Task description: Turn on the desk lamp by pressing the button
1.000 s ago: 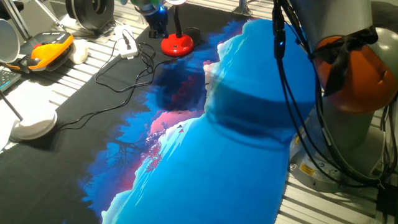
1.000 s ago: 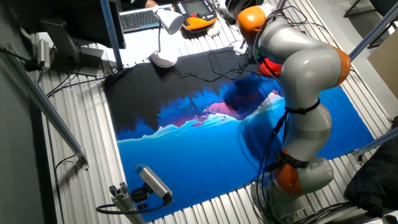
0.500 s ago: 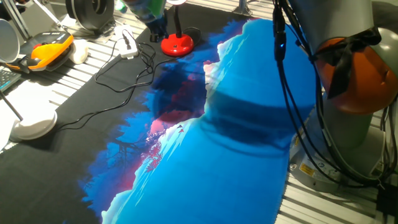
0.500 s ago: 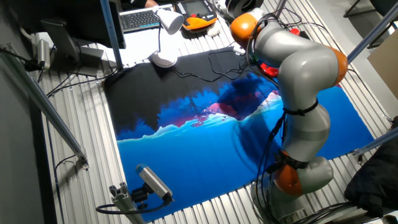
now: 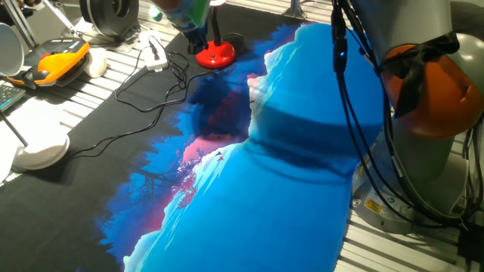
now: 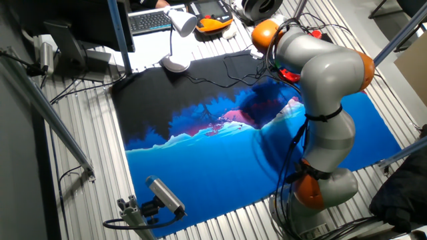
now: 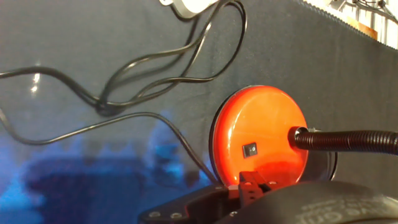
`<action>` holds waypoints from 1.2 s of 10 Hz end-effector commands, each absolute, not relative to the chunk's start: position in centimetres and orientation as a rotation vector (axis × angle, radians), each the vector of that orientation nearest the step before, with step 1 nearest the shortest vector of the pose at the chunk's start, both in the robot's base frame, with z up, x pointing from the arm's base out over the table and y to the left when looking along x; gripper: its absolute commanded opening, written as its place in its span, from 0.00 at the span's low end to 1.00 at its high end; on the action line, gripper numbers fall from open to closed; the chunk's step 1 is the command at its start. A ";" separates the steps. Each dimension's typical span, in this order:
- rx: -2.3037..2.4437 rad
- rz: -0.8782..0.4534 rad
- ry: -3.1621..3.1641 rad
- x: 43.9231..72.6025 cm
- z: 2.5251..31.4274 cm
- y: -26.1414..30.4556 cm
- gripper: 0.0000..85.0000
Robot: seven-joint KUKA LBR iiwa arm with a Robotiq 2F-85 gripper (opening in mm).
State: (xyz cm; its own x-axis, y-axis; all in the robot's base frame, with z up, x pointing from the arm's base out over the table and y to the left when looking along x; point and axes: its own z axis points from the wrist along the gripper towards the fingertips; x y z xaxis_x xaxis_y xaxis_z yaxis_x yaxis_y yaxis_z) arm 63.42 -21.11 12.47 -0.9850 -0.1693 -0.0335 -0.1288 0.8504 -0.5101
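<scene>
I hold the gripper (image 7: 249, 186) just above the desk lamp's (image 7: 260, 134) red base, its small black rocker button (image 7: 250, 149) just ahead of the fingers—which are fully shut—so I'd descend slowly, centred on the button, clear of the corrugated stem (image 7: 348, 141).

A ribbed aluminium-slat table (image 6: 87, 200) carries a black-and-blue printed landscape mat (image 6: 200, 160). At eleven o'clock sit a dark computer keyboard (image 6: 150, 21) and a white disc-based lamp (image 6: 175, 63); a grey metal frame strut (image 6: 47, 113) crosses at nine o'clock.
</scene>
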 end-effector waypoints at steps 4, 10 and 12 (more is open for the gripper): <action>-0.248 -0.786 2.921 63.5 10.9 -22.9 0.00; -0.251 -0.809 2.905 63.7 10.2 -23.4 0.00; -0.266 -0.854 2.914 63.7 10.2 -23.4 0.00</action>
